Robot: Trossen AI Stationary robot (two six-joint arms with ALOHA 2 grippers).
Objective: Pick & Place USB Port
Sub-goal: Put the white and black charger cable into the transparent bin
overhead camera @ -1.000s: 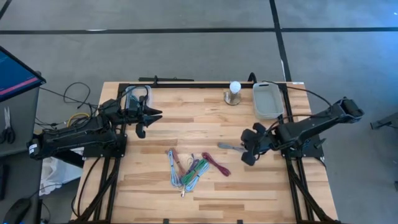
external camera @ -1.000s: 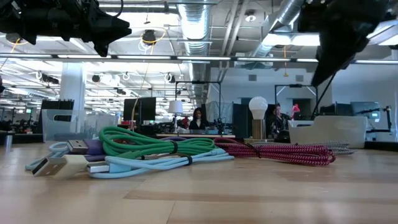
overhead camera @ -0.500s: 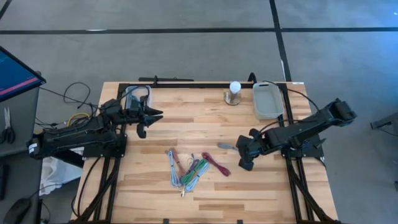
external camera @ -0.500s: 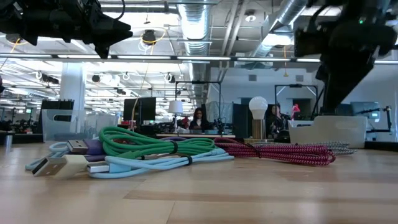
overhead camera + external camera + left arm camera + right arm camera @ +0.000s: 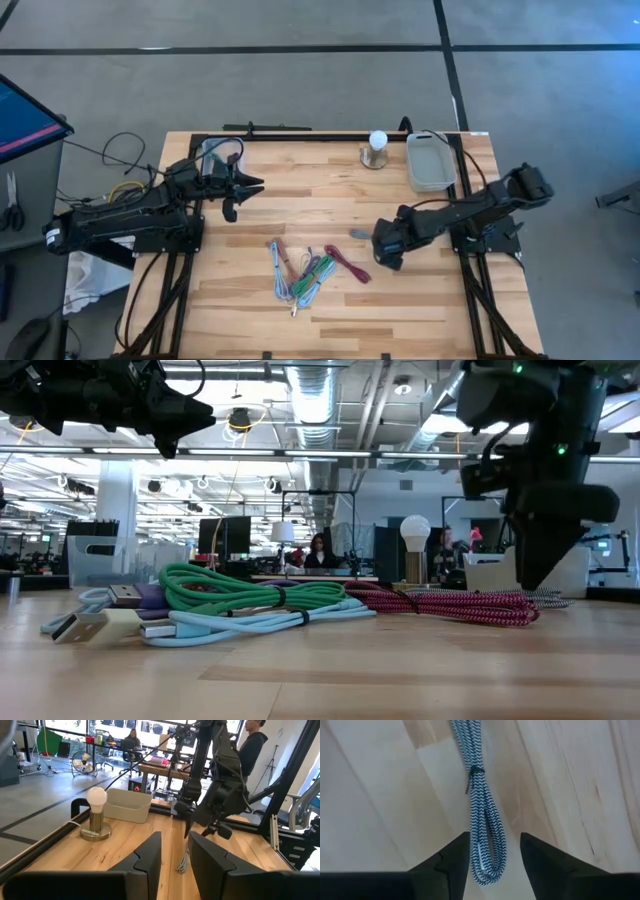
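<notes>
While right end effector [image 5: 491, 851] hangs released over the braided cable [image 5: 482, 815] — bundle's long axis runs straight between its fingers — centre-right of frame.

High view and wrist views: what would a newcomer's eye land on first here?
First, the right gripper, open and reaching down at mid-table over a black-and-white braided cable, which lies bundled on the wood between its fingers. Next, the bright pile of green, blue and red cables near the table's front centre. The left gripper hangs over the left rear of the table, and a light bulb on a stand sits beside a grey bin at the back.
</notes>
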